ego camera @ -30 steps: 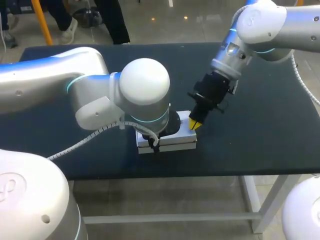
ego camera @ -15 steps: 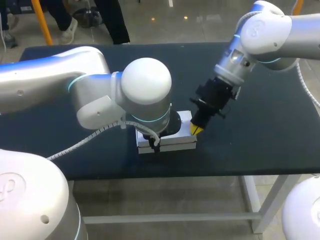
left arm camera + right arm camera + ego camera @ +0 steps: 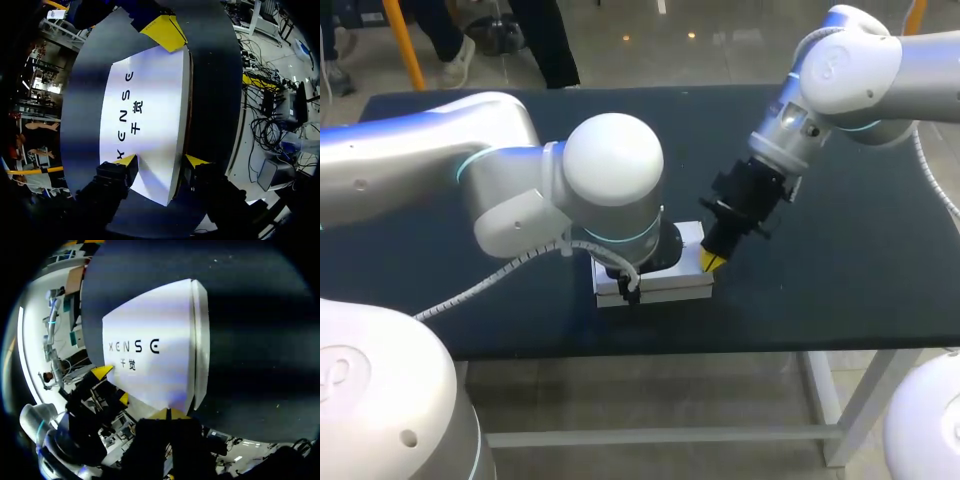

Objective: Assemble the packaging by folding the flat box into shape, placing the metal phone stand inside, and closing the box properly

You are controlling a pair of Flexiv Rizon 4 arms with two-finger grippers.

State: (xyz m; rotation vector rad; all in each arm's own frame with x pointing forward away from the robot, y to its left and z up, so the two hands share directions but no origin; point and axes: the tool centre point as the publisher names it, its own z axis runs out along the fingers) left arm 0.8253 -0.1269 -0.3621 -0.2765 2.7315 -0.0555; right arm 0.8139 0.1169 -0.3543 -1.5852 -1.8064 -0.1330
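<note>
The white box [image 3: 670,288] lies closed and flat on the dark table, mostly hidden under my left arm in the head view. In the left wrist view its printed lid [image 3: 150,110] runs ahead from my left gripper [image 3: 161,161]. That gripper is open, with one yellow fingertip [image 3: 125,161] over the lid and the other just outside the box's long edge. My right gripper [image 3: 710,261] is shut, its yellow tips together against the box's right end [image 3: 192,340]. The same tips [image 3: 162,31] show at the box's far end in the left wrist view. No phone stand shows in any view.
The dark table [image 3: 840,270] is bare to the right of the box and behind it. The box sits near the table's front edge [image 3: 720,345]. My left arm's large white joint [image 3: 612,165] hangs over the box and hides my left gripper from above.
My right arm has swung slightly to the right and its yellow tips have slid a little down along the box's right end. The left arm and the box stay put.
</note>
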